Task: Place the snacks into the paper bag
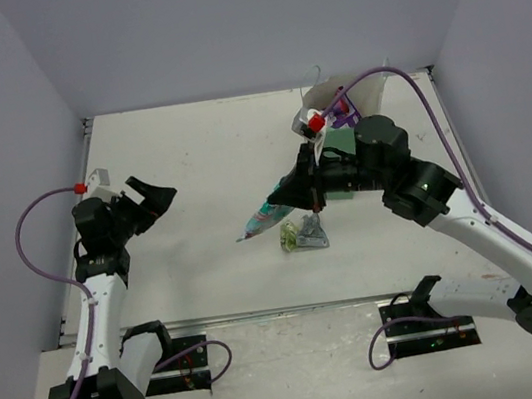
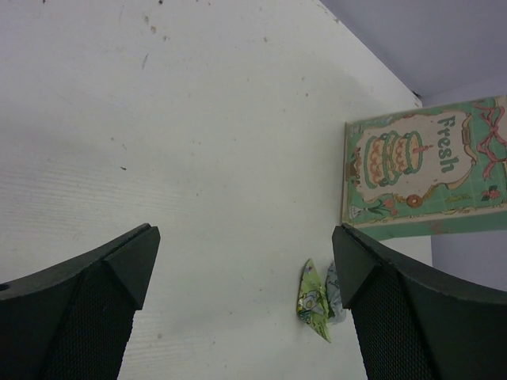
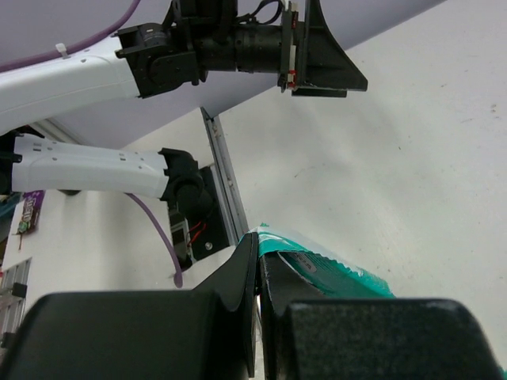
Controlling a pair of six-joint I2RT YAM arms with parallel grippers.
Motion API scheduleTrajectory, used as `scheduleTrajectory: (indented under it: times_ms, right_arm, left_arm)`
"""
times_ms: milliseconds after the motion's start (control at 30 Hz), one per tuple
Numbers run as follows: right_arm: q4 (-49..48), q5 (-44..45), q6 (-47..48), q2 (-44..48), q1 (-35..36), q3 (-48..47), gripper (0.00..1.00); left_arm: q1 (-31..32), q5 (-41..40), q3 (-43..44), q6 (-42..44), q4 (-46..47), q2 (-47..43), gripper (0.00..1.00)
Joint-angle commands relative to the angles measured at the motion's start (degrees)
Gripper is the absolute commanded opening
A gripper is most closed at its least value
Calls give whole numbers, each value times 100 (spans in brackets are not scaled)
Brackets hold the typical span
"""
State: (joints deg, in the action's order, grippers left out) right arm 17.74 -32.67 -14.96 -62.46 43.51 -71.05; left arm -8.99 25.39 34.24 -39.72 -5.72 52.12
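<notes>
My right gripper [image 1: 291,198] is shut on a teal packet [image 1: 261,220] and holds it above the table; in the right wrist view the packet [image 3: 341,273] sticks out from the closed right gripper [image 3: 259,257]. A small green packet [image 1: 291,235] and a silver one [image 1: 314,238] lie side by side on the table just below it; they also show in the left wrist view as the green packet [image 2: 314,301] and the silver packet [image 2: 333,294]. The mint-green paper bag [image 1: 356,96] stands behind my right arm, partly hidden; its printed side [image 2: 420,166] shows in the left wrist view. My left gripper [image 1: 152,201] is open and empty at the left.
Grey walls close the table on three sides. A metal rail [image 1: 264,314] runs along the near edge, with both arm bases on its near side. My left arm [image 3: 158,55] shows across the table in the right wrist view.
</notes>
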Motion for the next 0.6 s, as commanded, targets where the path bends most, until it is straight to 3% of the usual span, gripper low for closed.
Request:
scheduleTrajectory:
  times_ms: [0,567]
  right_arm:
    - [107,120,213,207,0,-357,0]
    - [547,674,213,261,-500,-1701,0]
  left_arm:
    - [-50,186,232,105,-61,-79,96]
    - [55,274,540,0,-79,-123,93]
